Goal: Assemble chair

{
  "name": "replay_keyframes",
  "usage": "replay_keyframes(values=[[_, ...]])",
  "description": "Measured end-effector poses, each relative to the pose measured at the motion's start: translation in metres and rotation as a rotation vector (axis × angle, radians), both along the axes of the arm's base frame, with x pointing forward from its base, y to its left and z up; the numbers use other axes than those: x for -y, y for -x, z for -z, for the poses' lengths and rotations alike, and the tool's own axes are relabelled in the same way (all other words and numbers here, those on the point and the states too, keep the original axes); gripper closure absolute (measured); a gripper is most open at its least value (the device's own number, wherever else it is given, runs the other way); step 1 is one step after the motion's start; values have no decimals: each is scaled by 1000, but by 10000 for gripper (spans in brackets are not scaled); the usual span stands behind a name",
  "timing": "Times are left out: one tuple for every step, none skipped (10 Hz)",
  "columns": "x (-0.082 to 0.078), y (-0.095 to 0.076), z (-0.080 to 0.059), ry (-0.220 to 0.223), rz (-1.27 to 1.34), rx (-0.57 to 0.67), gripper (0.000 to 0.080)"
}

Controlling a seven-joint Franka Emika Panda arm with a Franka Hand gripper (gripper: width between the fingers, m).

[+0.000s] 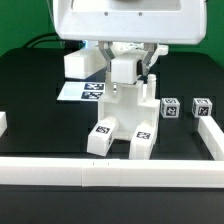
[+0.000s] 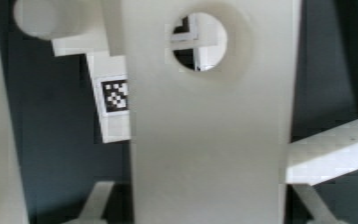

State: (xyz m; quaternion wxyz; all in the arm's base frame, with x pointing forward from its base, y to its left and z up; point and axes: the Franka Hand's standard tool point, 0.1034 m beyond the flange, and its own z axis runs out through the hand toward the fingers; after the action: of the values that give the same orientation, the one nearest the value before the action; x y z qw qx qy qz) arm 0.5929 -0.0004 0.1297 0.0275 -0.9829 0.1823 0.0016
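Note:
The chair (image 1: 122, 112) stands part-built in the middle of the black table: a white upright slab with two chunky tagged posts (image 1: 102, 133) (image 1: 143, 136) pointing toward the front rail. My gripper (image 1: 122, 72) comes down from above and is shut on a separate white part, held above the slab. In the wrist view the held part fills the space between the fingers (image 2: 101, 198), with an oval hole (image 2: 202, 42) farther along it. A tagged post (image 2: 114, 95) runs beside the held part. Two loose tagged white pieces (image 1: 170, 107) (image 1: 202, 107) sit to the exterior view's right.
The marker board (image 1: 84, 92) lies flat behind the chair, toward the exterior view's left. The white block (image 1: 78, 64) farther back is part of the held piece, in the air. Low white border rails run along the front (image 1: 110, 172), the right (image 1: 211, 135) and the left (image 1: 3, 122).

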Motion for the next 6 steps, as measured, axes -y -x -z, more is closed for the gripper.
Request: replay_keyframes(values=[[-6,0,2,10,-17,-4,515],[-14,-3,3,13,-28,-6,515],[-18,-7,4,14,-35,-3,515],[-18,-7,5,14,-32,-2,515],[-17,-7,5,14,-31,-2,515],[-17,-7,5,14,-31,-2,515]])
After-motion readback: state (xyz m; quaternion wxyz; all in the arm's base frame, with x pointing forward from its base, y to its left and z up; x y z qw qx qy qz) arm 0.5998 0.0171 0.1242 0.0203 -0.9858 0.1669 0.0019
